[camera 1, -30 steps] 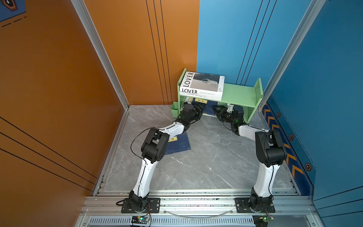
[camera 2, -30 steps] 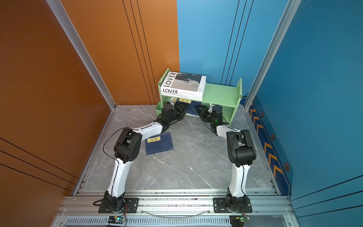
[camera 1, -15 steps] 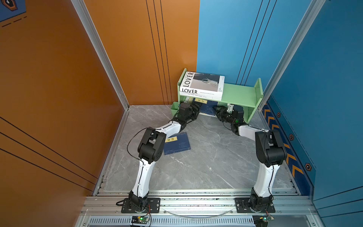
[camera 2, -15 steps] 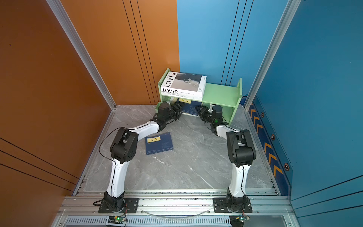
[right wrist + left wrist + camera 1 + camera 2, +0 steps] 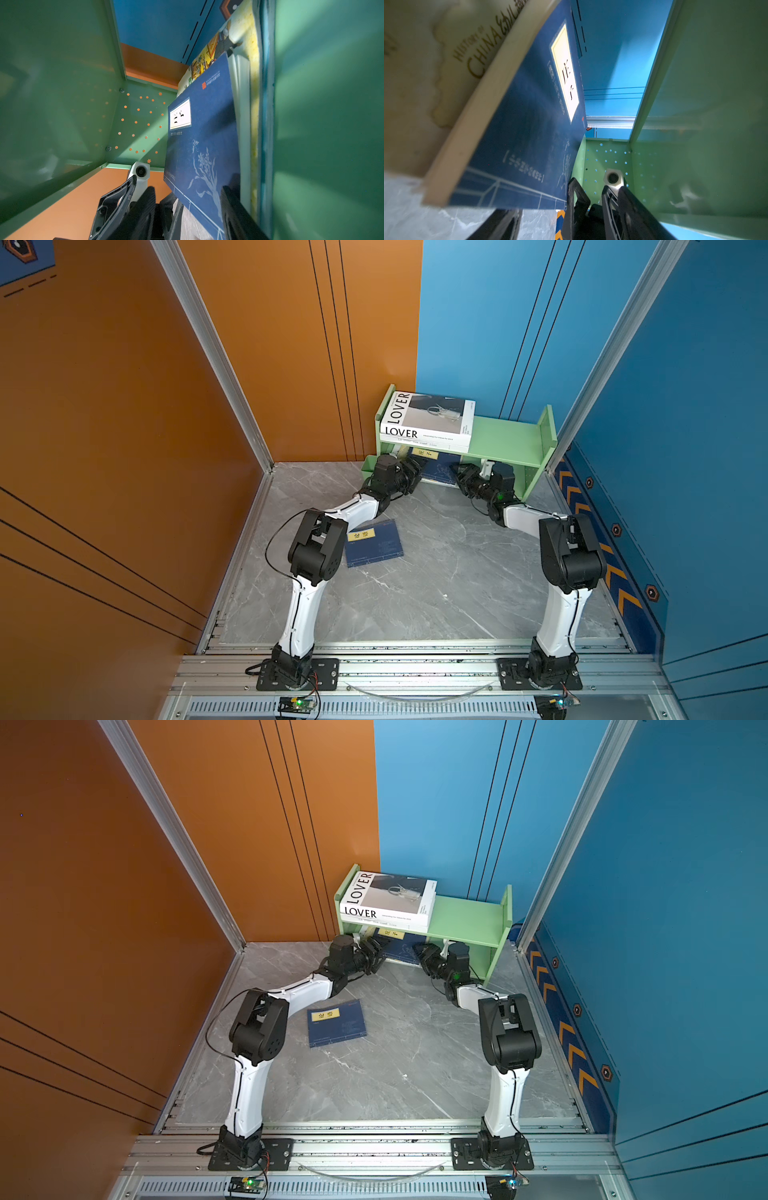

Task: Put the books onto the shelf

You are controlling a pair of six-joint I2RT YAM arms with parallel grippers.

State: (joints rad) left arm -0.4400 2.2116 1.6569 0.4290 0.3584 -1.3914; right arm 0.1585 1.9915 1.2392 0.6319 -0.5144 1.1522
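The green shelf (image 5: 507,439) (image 5: 469,915) stands at the back. On its top tier lies the white "LOVER" book (image 5: 428,418) over another white book (image 5: 424,444). On the lower tier a navy book (image 5: 438,466) (image 5: 519,124) (image 5: 203,135) rests on a yellow book (image 5: 207,56) and a teal book (image 5: 265,104). My left gripper (image 5: 415,475) (image 5: 566,218) is open at its left front corner. My right gripper (image 5: 457,472) (image 5: 190,207) is open, with the book's right corner between its jaws. A second navy book (image 5: 374,543) (image 5: 336,1021) lies on the floor.
A small green cup (image 5: 368,466) hangs on the shelf's left end. Orange wall panels (image 5: 124,448) close the left side and blue panels (image 5: 685,448) the right and back. The grey marble floor (image 5: 436,593) runs forward to the aluminium rail (image 5: 415,672).
My left arm's elbow has swung to the left, uncovering more of the navy book on the floor. The left jaws have widened slightly. The right arm has not moved.
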